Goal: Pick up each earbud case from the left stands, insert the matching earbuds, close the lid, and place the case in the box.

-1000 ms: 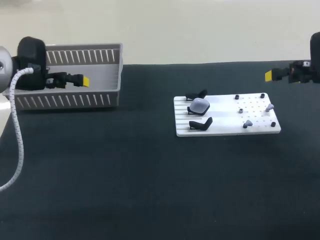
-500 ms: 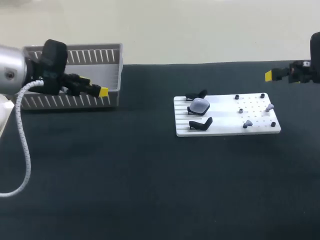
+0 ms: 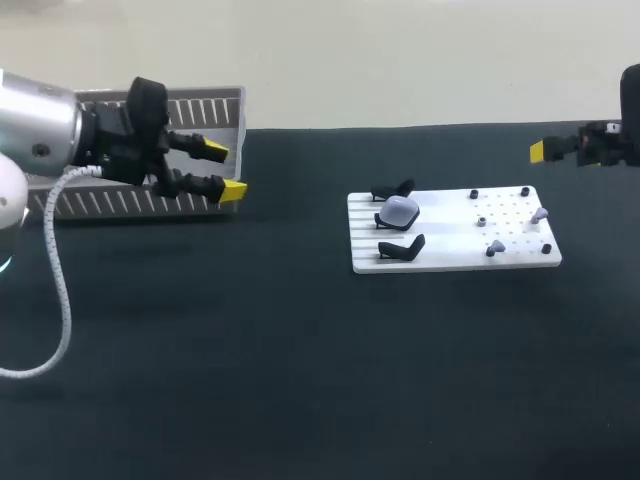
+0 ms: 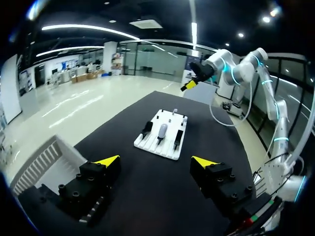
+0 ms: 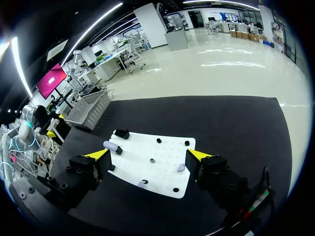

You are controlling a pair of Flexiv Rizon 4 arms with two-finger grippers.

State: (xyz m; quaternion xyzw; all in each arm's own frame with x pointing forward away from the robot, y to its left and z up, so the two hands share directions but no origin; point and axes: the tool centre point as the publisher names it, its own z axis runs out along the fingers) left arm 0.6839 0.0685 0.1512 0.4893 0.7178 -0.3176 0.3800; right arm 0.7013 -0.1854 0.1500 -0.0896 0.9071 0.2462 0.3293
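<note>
Head view: your left tool (image 3: 224, 170) hangs with fingers apart and empty, just beside the box (image 3: 205, 108); the earbud case (image 3: 401, 210) sits on the stand board (image 3: 455, 262) at its 10 o'clock; your right tool (image 3: 541, 151) hovers at the board's 1 o'clock. Left wrist: the earbud case (image 4: 163, 131) lies well ahead of the spread fingers. Right wrist: fingers apart above the stand board (image 5: 162, 169), holding nothing.

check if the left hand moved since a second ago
Yes, the left hand went right, from over the box to its right end, toward the white board.

Passage room, table (image 3: 300, 350)
Open cloth from 4 to 8 o'clock, and a lane at 12 between box (image 3: 225, 108) at 10 o'clock and pegged stand board (image 3: 450, 258) at 2 o'clock.
</note>
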